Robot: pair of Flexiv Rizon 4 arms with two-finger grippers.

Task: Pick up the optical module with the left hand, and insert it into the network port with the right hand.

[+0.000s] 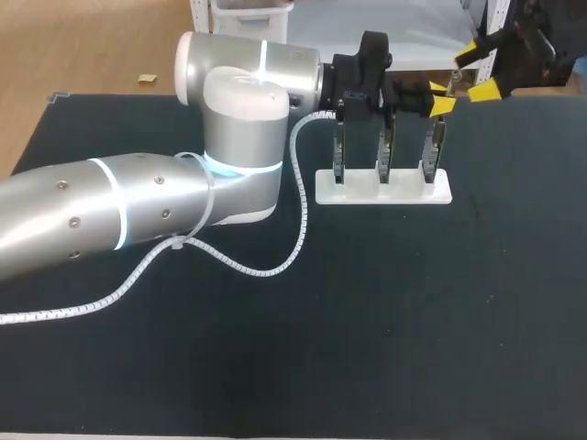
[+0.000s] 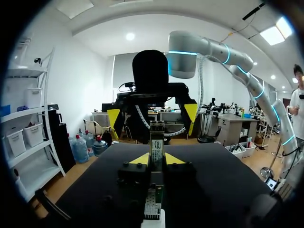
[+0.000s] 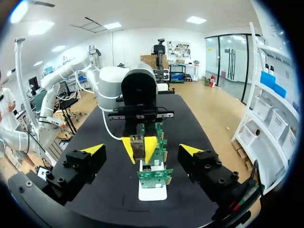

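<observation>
Left tool (image 2: 156, 160) grips the optical module (image 2: 156, 137) between its fingers (image 2: 140, 159), held above the white stand (image 1: 404, 191) of circuit boards (image 3: 154, 176) beneath it, seemingly presenting it for handover; right tool (image 1: 477, 71) sits just beyond, fingers (image 3: 92, 148) spread wide, empty.

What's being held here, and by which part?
The left gripper pinches the optical module by its near end, the rest jutting out ahead. The right gripper is open, holding nothing.
</observation>
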